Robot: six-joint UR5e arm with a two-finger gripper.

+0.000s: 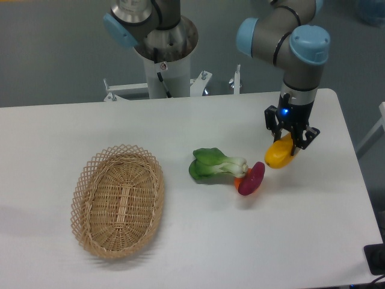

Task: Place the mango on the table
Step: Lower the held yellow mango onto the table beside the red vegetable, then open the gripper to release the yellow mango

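Observation:
The yellow-orange mango [279, 155] hangs tilted well above the white table [180, 253], toward its right side. My gripper [290, 142] points down at a slight tilt and is shut on the mango's upper end, with a black finger on each side. The mango's lower end sits to the right of the magenta-red piece and apart from it. The mango does not touch the tabletop.
A magenta-red oval piece [251, 179] and a small orange bit lie against a green leafy vegetable [213, 165] mid-table. An empty wicker basket [118, 200] stands at the left. The arm's base column [163, 48] rises behind the far edge.

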